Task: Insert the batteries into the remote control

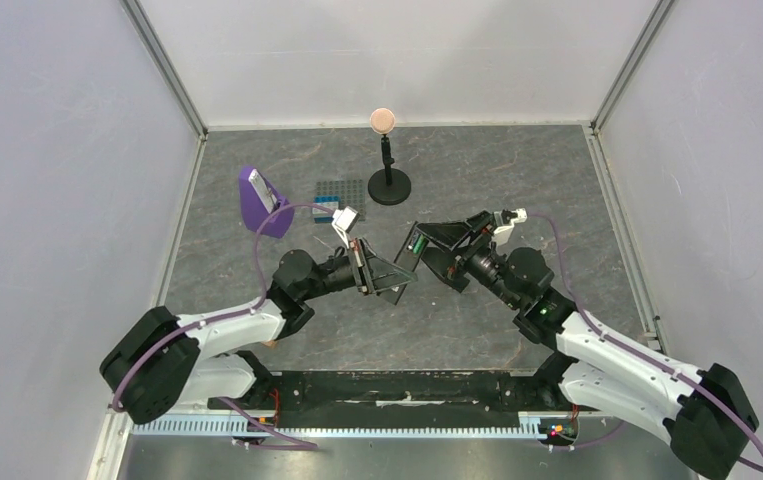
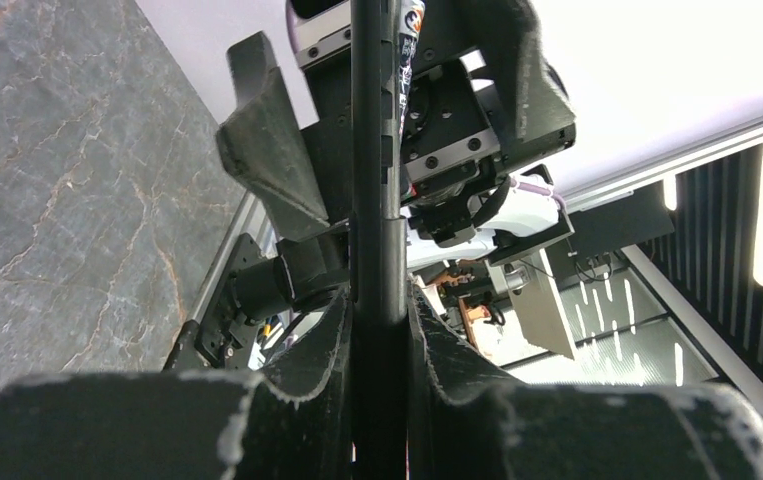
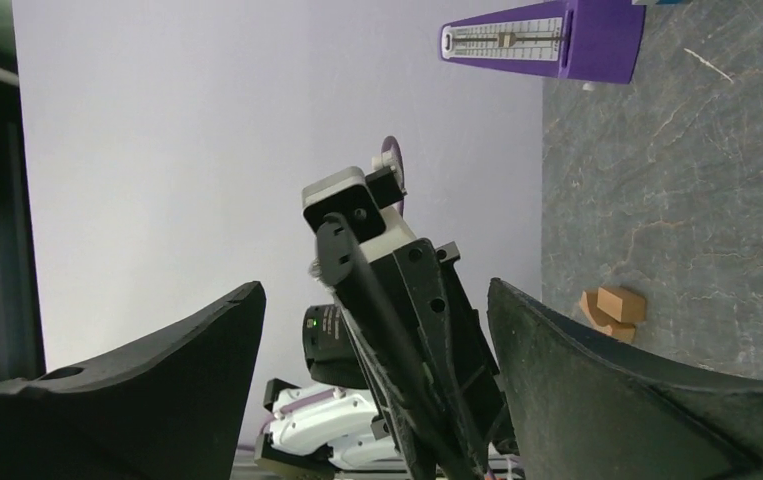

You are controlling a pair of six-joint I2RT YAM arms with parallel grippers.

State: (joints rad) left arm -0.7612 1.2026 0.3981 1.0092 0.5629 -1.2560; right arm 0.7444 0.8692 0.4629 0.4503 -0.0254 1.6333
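My left gripper [image 2: 379,305] has its fingers [image 2: 322,350] pinched close on the remote control [image 2: 375,150], which stands edge-on between them, above the table [image 1: 517,180]. My right gripper [image 3: 375,290], at 12 o'clock from it, is spread wide and grips nothing.

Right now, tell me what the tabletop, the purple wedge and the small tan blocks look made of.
Tabletop: grey stone or a stone-print sheet, matte, with pale veins. Purple wedge: likely moulded plastic, smooth, uniform colour. Tan blocks: probably bare wood, matte, sharp-edged; too small to be sure.
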